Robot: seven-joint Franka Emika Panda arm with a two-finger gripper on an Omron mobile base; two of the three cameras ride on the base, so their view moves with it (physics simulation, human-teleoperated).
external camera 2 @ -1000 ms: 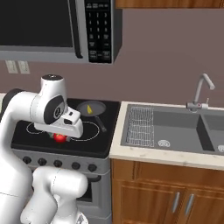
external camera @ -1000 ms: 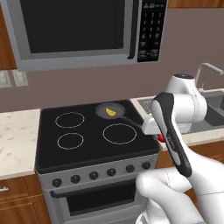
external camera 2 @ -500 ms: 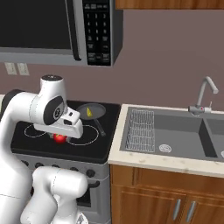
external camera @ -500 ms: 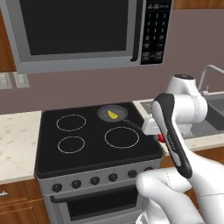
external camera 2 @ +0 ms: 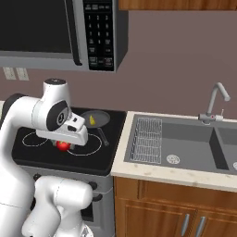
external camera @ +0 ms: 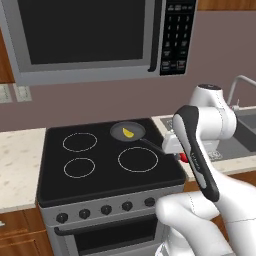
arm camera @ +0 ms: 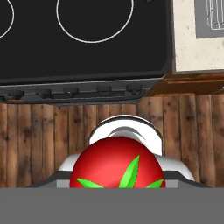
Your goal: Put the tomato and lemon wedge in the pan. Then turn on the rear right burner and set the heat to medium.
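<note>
Nearest the hand camera sits the tomato (arm camera: 118,162), a glossy red ball with green leaf points toward the lens, held at the gripper (external camera 2: 63,145) — the jaws are closed on it, seen as a red patch under the white hand in the right base view. From the left base camera only a sliver of red shows beside the forearm. The hand hangs in front of the stove, short of the cooktop (external camera: 107,177) and the wide white ring (external camera: 138,159); the row of knobs (external camera: 106,210) runs along the stove's front edge below.

Farther back, the pan (external camera: 128,132) rests on the rear right burner (external camera 2: 83,116), its thin black handle (external camera: 151,146) running forward and right — toward the gripper, and crossing the space between them. The lemon wedge (external camera: 128,133) lies inside the pan's bowl. Beyond hangs the microwave (external camera: 85,37); the sink (external camera 2: 185,143) lies right of the stove.
</note>
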